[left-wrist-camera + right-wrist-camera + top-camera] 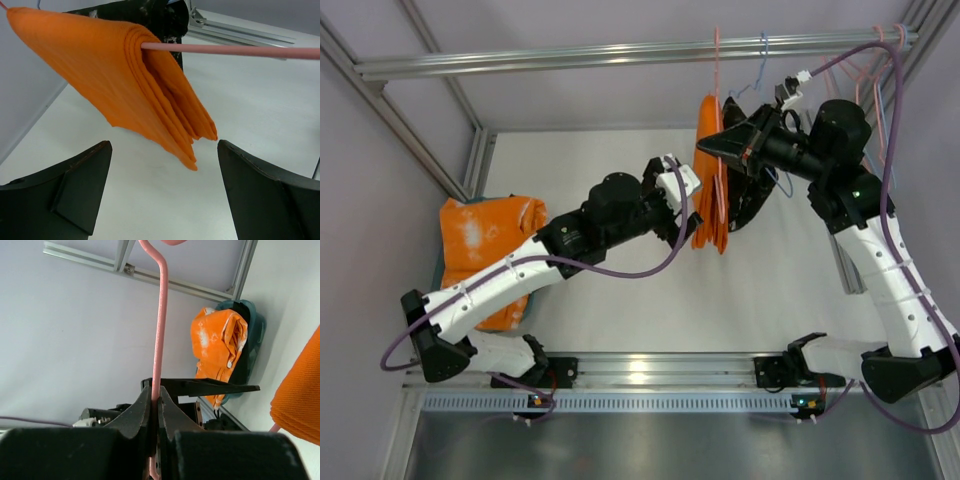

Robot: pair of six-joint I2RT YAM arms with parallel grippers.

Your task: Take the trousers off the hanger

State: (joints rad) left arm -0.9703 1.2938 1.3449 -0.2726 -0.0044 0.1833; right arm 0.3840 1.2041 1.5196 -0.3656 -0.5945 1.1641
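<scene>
White desk point(600, 290) inside a grey-walled cell, aluminium rail point(570, 58) overhead: the trousers point(708, 215), bright orange and folded in several layers, hang draped over the bottom bar of the pink hanger point(717, 65), whose hook sits on the rail beside a light blue hanger point(763, 50).

The right pincer point(158, 395) is clamped tight on the pink wire point(159, 330), steadying it. The left pincer point(164, 145) stands at full spread w/ nothing in it, jaws either side of the trousers' point(150, 95) lower edge, just short of the cloth & not touching.

Risks from here, as judged:
- Jaws may close on the outer layers only; the stack would then fan apart & part of it stay on the bar point(225, 49).
- A bite too high could trap the bar along w/ the fabric, so the pull drags the hanger, not the trousers.
- The wire is thin & round; it could twist in the right pincer's hold under a sideways tug, or the hook could ride off the rail.
- A pull across the bar rather than along it would likely bunch the cloth at the fold.

Far left, an orange cloth w/ whitish patches point(485, 235) lies in a dark teal bin point(252, 340), well apart.
</scene>
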